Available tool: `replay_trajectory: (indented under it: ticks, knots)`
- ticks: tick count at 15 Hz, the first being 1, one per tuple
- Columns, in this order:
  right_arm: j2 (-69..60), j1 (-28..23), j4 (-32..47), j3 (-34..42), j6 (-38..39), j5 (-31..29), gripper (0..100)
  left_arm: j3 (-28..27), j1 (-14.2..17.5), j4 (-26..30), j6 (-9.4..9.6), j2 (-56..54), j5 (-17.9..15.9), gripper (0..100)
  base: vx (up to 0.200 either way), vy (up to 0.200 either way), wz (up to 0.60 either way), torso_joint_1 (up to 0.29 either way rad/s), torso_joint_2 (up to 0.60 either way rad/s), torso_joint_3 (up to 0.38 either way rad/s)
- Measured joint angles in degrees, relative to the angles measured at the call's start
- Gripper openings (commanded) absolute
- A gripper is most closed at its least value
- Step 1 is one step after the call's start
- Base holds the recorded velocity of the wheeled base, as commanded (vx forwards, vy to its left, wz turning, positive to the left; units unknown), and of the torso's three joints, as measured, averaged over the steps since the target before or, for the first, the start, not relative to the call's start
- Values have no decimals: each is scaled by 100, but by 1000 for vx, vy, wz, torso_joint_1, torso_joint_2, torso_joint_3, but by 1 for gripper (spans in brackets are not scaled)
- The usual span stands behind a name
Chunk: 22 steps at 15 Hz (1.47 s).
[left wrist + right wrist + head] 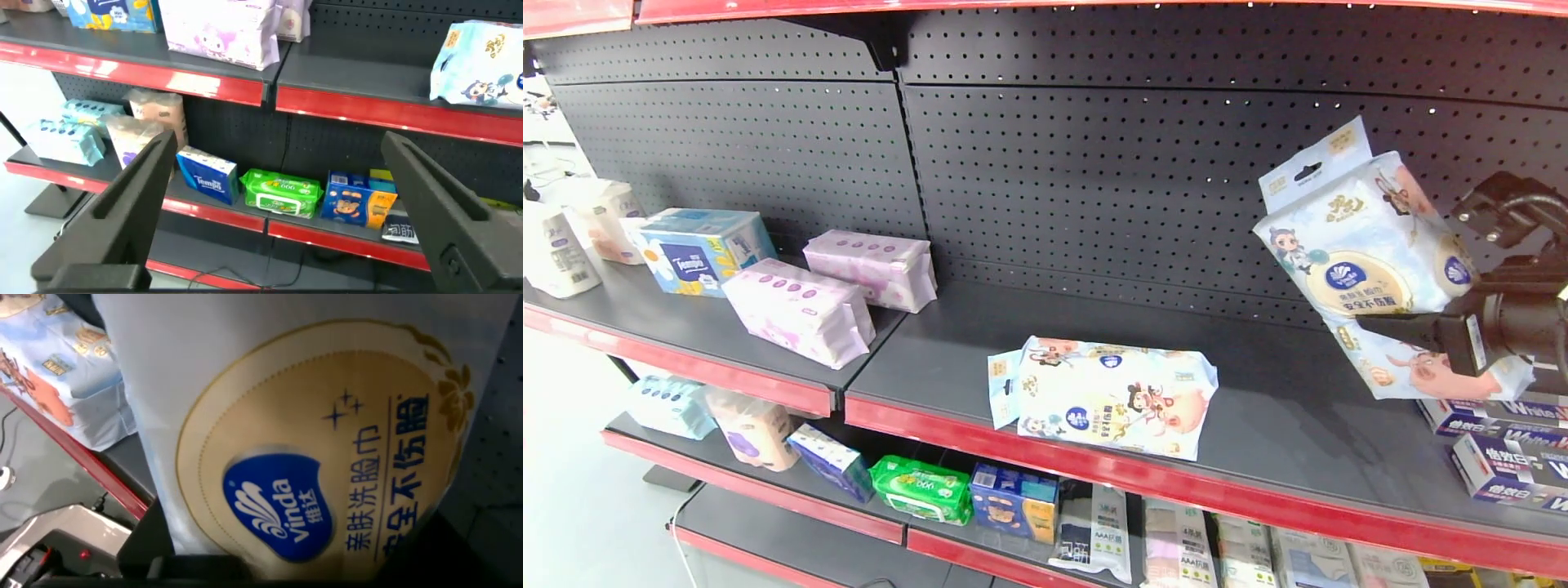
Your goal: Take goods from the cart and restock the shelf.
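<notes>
Right gripper (1406, 328) clamped on a tissue pack (1368, 257), 1 dark finger lying across the pack's lower front face. The pack is held tilted, hang tab uppermost, in front of the black pegboard back panel (1094, 180) and above the right end of the shelf deck (1282, 433); its lower end sits just above 2 flat boxes (1507, 457) stacked at the deck's right edge, and contact with them cannot be judged. In the right wrist view the pack's printed round label (327, 474) faces the camera. A 2nd matching tissue pack (1107, 398) lies flat near the deck's red front lip, well apart from the held one. On the adjoining shelf section to the left stand 2 pink packs (800, 310) and a blue tissue box (704, 249). Left gripper (278, 145) empty, fingers spread wide, level with the lower shelf, where a green wipes pack (282, 193) lies between 2 blue boxes.
</notes>
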Motion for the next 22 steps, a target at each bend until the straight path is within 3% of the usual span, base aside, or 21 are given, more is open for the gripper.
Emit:
replay_trajectory:
  ticks: [2,5,8,15,22]
  knots:
    - [291,-40,-13,-146,-227,127,0,0,-2,-2,0,0,0,100,0,0,0,0,0,0]
    - [749,-416,-33,-306,-1100,920,0,0,-2,-2,0,0,0,100,0,0,0,0,0,0]
    - [1091,-545,-7,-446,-1229,1270,0,0,0,-2,1,-2,0,100,0,0,0,0,0,0]
    - [1871,383,-9,-1257,-1242,1301,0,0,-2,-2,1,-2,0,100,0,0,0,0,0,0]
    - [2645,441,-16,-1913,-1161,1270,0,0,-2,-2,0,-2,0,100,0,0,0,0,0,0]
